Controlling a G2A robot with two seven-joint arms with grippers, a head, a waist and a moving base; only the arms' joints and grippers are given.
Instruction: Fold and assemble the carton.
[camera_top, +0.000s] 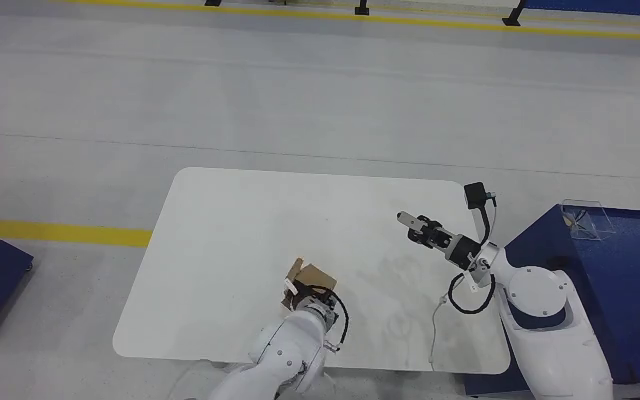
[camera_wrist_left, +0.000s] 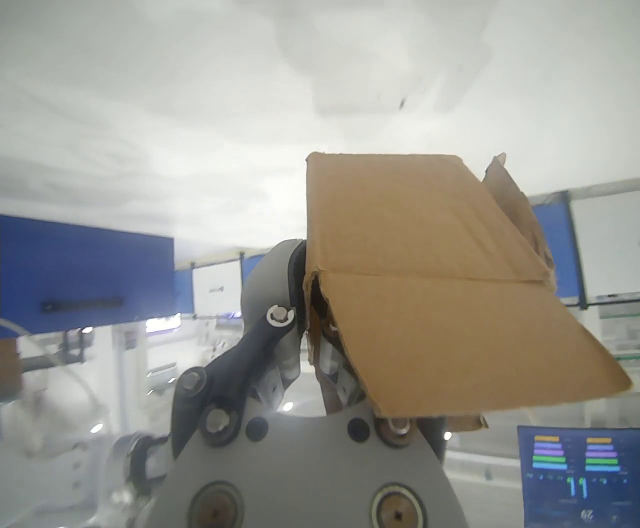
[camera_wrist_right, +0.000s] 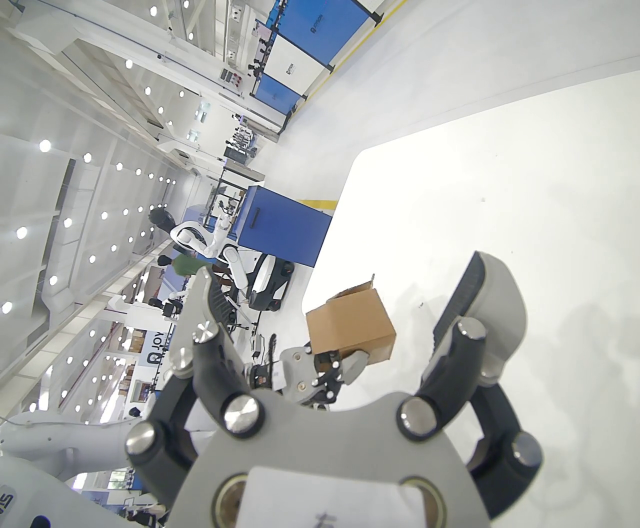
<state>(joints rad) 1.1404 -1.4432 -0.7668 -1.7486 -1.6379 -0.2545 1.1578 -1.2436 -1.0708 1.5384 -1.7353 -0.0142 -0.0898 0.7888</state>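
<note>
One carton (camera_wrist_left: 425, 280) sits pinched in left hand (camera_wrist_left: 312, 325).

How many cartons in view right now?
1. The carton is clamped in the left gripper, over the near part of the table. The right gripper is open, apart from it. Nothing there could hide another.

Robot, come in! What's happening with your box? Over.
Left pincer shut on carton, over table. Right pincer open, apart from it. Carton flaps not closed.

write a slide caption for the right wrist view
Open right gripper faces the left gripper holding a brown carton near the white table edge.
</note>
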